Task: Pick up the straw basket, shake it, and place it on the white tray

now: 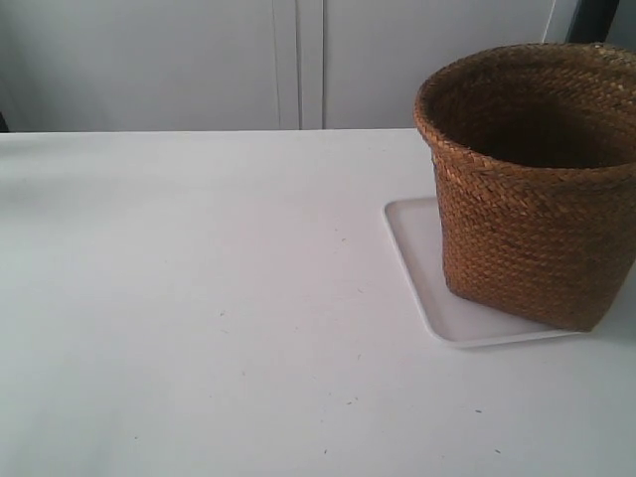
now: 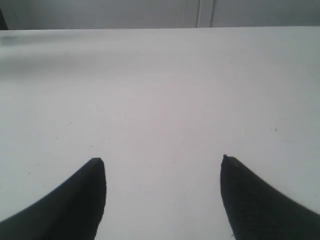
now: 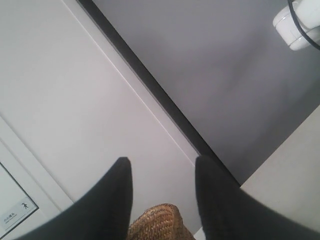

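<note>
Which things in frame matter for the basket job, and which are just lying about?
Job: straw basket, sitting on the white tray; left end effector; right end effector, by the basket's rim.
Just around: table; grey wall panels; white fixture.

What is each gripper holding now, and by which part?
The left gripper is open and holds nothing. A bit of the basket shows between the fingers of the right gripper; whether they clamp it cannot be told.
</note>
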Robot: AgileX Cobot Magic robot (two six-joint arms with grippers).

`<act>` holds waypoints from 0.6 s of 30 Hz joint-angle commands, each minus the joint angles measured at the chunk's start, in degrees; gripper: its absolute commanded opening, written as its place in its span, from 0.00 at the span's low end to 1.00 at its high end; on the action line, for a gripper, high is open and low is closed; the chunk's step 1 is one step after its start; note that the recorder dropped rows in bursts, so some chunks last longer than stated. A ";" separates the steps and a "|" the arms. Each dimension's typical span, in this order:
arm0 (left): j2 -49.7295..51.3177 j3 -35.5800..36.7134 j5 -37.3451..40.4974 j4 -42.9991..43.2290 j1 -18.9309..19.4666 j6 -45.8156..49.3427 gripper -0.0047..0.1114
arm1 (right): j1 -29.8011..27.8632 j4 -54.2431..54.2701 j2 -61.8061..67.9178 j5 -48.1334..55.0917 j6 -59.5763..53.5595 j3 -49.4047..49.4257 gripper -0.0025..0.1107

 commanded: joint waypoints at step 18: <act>-0.27 0.28 5.36 1.07 0.09 2.59 0.63 | 6.91 -6.50 -0.12 0.28 0.51 0.07 0.37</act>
